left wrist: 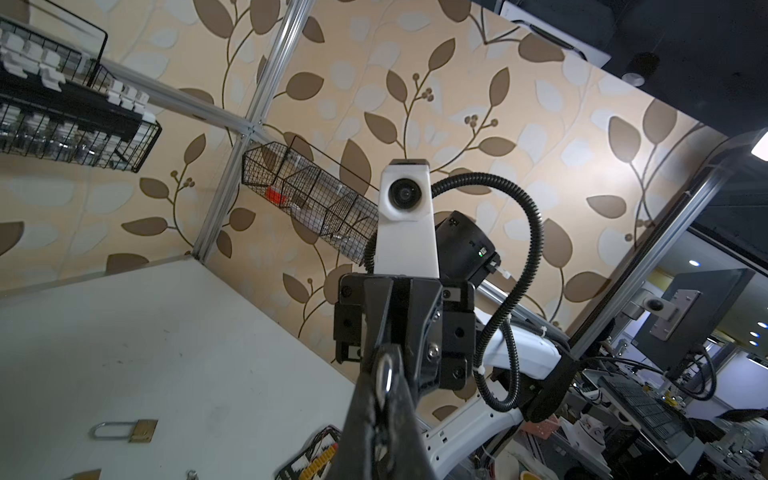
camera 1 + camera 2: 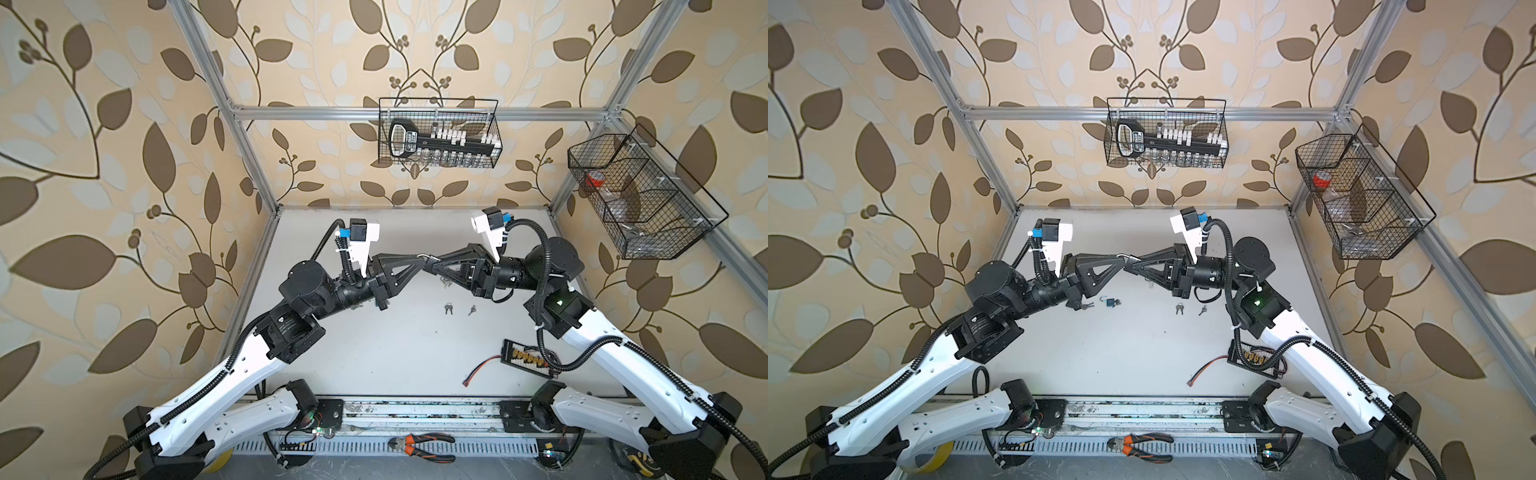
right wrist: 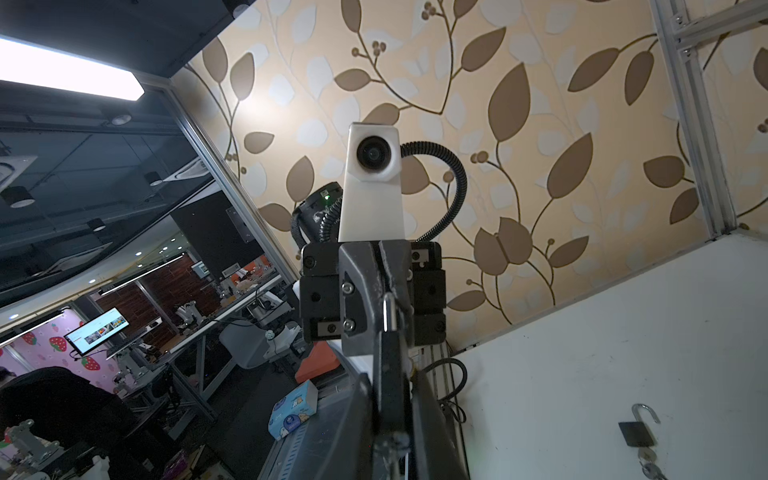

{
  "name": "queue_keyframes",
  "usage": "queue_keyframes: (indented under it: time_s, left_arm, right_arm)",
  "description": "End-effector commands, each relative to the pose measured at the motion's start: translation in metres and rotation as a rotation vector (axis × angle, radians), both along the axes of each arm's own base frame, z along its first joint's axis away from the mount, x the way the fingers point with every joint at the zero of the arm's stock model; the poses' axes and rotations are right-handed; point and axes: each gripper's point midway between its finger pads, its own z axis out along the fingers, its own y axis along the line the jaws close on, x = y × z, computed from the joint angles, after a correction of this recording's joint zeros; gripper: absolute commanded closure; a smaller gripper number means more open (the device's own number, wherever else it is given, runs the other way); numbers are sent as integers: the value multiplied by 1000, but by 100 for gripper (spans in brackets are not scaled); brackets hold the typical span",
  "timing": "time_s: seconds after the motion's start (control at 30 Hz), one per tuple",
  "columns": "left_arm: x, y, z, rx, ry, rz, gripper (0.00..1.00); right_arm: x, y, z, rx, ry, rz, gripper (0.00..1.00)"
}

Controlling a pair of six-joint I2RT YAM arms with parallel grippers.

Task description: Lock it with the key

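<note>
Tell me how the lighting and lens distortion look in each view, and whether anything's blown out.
In both top views, wide-angle bending splays the aluminium frame outward; light on the table is even, shadows faint. In the left wrist view, the left gripper is close, dark and soft. In the right wrist view, the ceiling light is blown out.

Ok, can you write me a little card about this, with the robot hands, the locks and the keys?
left gripper: shut on metal loop, above the table
right gripper: shut, tip to tip with left gripper; what it pinches is hidden
small padlock: on table, shackle open
brass padlock: flat on table
loose keys: on table, untouched
</note>
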Motion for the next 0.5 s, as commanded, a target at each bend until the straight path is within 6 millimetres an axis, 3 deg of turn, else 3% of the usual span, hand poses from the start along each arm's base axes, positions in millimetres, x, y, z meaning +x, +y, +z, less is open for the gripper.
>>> queue_keyframes:
  time_s: [0.0, 0.17, 0.37, 0.4, 0.47]
  left_arm:
    - [-5, 4, -35, 110, 85, -43, 100]
    - [-9, 7, -22, 72, 68, -61, 100]
    - [-10, 9, -17, 60, 60, -52, 100]
    - [-9, 9, -18, 63, 65, -49, 100]
    - [-8, 8, -18, 71, 70, -48, 100]
  right_arm:
    - [-2, -17, 14, 51, -100, -89, 100]
    - [-9, -21, -4, 34, -71, -81, 100]
    - [-10, -19, -7, 22, -64, -68, 100]
    - [-9, -18, -8, 11, -65, -65, 93]
    - [-7, -16, -11, -18, -75, -71, 67]
